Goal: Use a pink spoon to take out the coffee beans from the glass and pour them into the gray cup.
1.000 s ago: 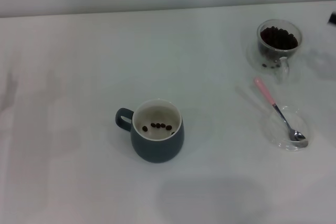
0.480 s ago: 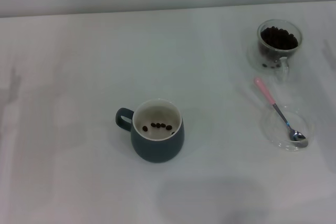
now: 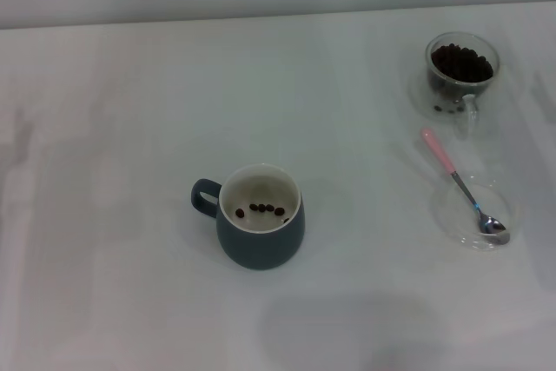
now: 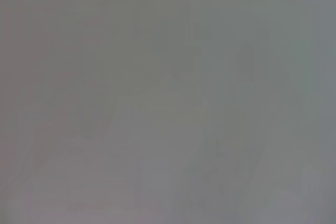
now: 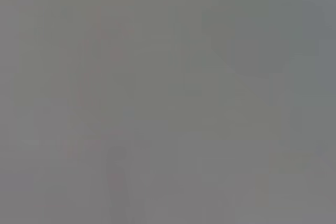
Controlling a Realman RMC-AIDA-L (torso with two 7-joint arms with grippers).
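One gray cup (image 3: 260, 217) stands near the middle of the white bench (image 3: 130, 128), handle toward the robot's left, with about five coffee beans (image 3: 259, 208) in a loose row on its cream bottom and possibly one more at the wall. One glass (image 3: 461, 70) sits at the far right, filled with a dark heap of beans too many to count, a few visible low through its wall. One pink spoon (image 3: 463, 187) lies nearer than the glass, its metal bowl resting in one flat clear saucer (image 3: 476, 212), its pink handle end pointing up toward the glass. A pale wall runs behind the bench. Neither end effector appears in the head view, so places relative to them and their grip cannot be told; both wrist views show only featureless grey.
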